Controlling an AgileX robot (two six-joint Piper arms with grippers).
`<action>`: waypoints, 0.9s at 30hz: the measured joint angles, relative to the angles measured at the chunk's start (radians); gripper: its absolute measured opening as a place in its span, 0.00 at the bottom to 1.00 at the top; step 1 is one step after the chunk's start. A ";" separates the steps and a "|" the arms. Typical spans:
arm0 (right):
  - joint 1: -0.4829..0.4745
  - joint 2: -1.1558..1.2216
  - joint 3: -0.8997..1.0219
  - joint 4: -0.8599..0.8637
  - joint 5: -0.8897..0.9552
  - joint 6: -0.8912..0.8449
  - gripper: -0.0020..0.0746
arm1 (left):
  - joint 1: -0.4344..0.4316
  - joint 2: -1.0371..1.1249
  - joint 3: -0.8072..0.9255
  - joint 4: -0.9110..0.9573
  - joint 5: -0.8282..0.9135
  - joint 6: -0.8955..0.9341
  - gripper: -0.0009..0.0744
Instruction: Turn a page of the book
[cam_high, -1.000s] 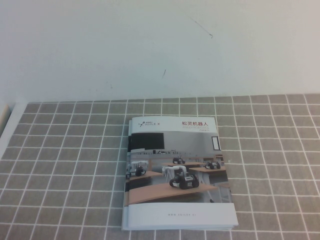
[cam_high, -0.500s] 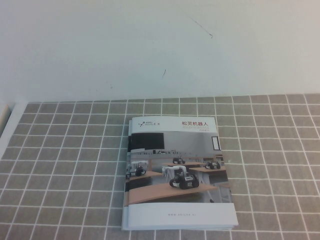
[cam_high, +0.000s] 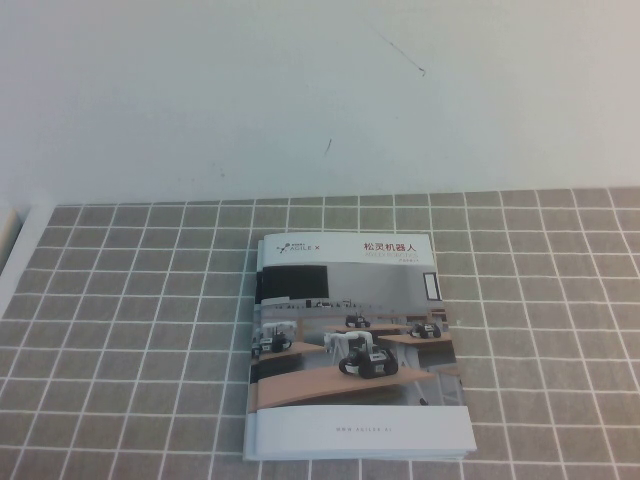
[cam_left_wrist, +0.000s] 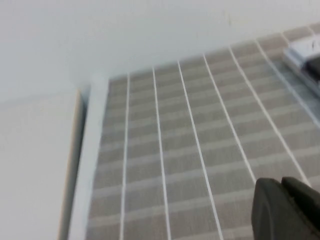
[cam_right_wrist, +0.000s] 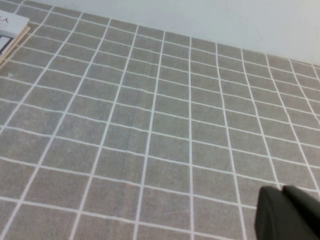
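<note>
The table (cam_high: 120, 330), w/ its grey checked cloth and white grid lines, is filling the lower half of the high view; a plain white wall (cam_high: 320, 90) is taking the upper half. Nothing is moving in on the work yet.

The book (cam_high: 355, 345) is lying flat and closed, cover up, a bit past centre toward 5 o'clock in the high view, spine side at 9 o'clock, loose page edges at 3 o'clock. Cover photo of robots on desks is facing up, title band at 12 o'clock, white band at 6. No page is lifting or curling, so no leaf is showing at all. In the left wrist view only a corner of the book (cam_left_wrist: 305, 57) is peeking in; same in the right wrist view (cam_right_wrist: 12, 27).

Left pincer (cam_left_wrist: 287, 210) is sitting well apart from the book, over bare cloth on the 9 o'clock side; its dark tips are looking pressed together, holding nothing. Right pincer (cam_right_wrist: 290, 215) is likewise over bare cloth on the 3 o'clock side, well clear of the book, clenched and empty.

Progress, as I'm judging it: task isn't started. Still to do: bring one arm to the 3 o'clock edge, catch the top leaf or cover, and be sweeping it over toward 9 o'clock.
</note>
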 joint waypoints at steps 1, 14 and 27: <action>0.000 0.000 0.000 0.000 0.000 0.000 0.02 | 0.000 0.000 0.000 0.003 -0.032 0.000 0.01; 0.000 0.000 0.008 -0.084 -0.092 -0.002 0.02 | 0.000 0.000 0.000 0.007 -0.564 0.000 0.01; 0.000 0.000 0.008 -0.100 -0.757 0.177 0.02 | 0.000 -0.001 0.000 0.022 -0.993 -0.011 0.01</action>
